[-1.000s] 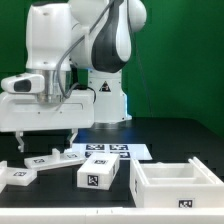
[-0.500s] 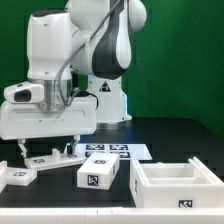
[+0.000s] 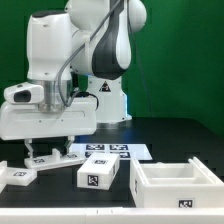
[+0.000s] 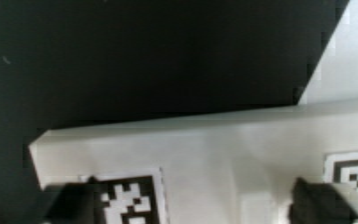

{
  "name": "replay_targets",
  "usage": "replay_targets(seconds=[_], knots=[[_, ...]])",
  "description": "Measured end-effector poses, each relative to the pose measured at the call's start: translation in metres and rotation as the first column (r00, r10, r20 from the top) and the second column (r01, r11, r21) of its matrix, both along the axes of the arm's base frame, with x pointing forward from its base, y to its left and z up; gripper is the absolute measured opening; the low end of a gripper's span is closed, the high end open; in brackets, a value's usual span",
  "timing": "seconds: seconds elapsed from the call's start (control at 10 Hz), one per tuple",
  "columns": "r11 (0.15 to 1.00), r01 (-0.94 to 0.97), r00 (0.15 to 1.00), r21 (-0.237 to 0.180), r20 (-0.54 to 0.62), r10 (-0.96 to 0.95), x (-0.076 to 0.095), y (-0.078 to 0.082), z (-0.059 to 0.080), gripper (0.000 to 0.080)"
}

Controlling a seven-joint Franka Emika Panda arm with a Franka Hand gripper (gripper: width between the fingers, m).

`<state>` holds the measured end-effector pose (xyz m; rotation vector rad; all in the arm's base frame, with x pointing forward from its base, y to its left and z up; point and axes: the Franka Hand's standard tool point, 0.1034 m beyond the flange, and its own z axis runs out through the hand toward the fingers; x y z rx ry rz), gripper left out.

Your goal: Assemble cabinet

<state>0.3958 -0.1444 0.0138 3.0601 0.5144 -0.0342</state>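
The cabinet box [image 3: 170,185], a large white open box with thick walls and a tag on its front, stands at the exterior view's right. My gripper [image 3: 48,152] is low at the exterior view's left, open, over a flat white tagged panel [image 3: 52,158] lying on the table. In the wrist view the gripper [image 4: 194,205] has its dark fingertips [image 4: 69,203] wide apart above that panel [image 4: 211,150], and the panel's tags show beside each finger. Nothing is held.
A small white tagged block [image 3: 97,175] lies in front of the panel. Another white tagged piece [image 3: 20,176] lies at the near left. The marker board [image 3: 108,152] lies flat behind them, by the robot base [image 3: 108,105]. The table is black.
The gripper has come down toward the flat panel over the last second. Its fingers have begun to close, and the parts have not moved.
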Motion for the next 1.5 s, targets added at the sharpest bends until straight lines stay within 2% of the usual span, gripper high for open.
replay_targets(seconds=[0.1, 0.2, 0.3, 0.4, 0.5, 0.6, 0.7, 0.8, 0.9, 1.0, 1.1, 1.2, 1.3, 1.4, 1.5], knots=[[1.000, 0.000, 1.000, 0.000, 0.000, 0.000, 0.000, 0.000, 0.000, 0.0378], [1.000, 0.000, 1.000, 0.000, 0.000, 0.000, 0.000, 0.000, 0.000, 0.0378], [1.000, 0.000, 1.000, 0.000, 0.000, 0.000, 0.000, 0.000, 0.000, 0.0195], [1.000, 0.000, 1.000, 0.000, 0.000, 0.000, 0.000, 0.000, 0.000, 0.0062], [1.000, 0.001, 1.000, 0.005, -0.003, -0.001, -0.001, 0.002, 0.001, 0.0062], [0.999, 0.006, 0.999, 0.044, -0.036, -0.004, -0.004, 0.014, 0.006, 0.0062], [0.991, 0.062, 0.993, 0.118, -0.105, -0.049, -0.007, 0.033, 0.023, 0.0062], [0.978, 0.123, 0.984, 0.171, -0.148, -0.098, -0.005, 0.047, 0.042, 0.0062], [0.970, 0.159, 0.981, 0.183, -0.140, -0.134, 0.002, 0.060, 0.056, 0.0062], [0.968, 0.180, 0.980, 0.176, -0.119, -0.161, 0.006, 0.080, 0.065, 0.0062], [0.974, 0.178, 0.981, 0.143, -0.100, -0.164, 0.006, 0.089, 0.063, 0.0062], [0.975, 0.165, 0.983, 0.149, -0.106, -0.151, 0.004, 0.085, 0.062, 0.0064], [0.987, 0.113, 0.992, 0.116, -0.068, -0.106, 0.010, 0.082, 0.061, 0.0064], [0.997, 0.011, 1.000, 0.070, -0.026, -0.010, 0.014, 0.091, 0.061, 0.0064], [0.996, -0.057, 0.998, 0.062, -0.028, 0.058, 0.015, 0.113, 0.064, 0.0064]])
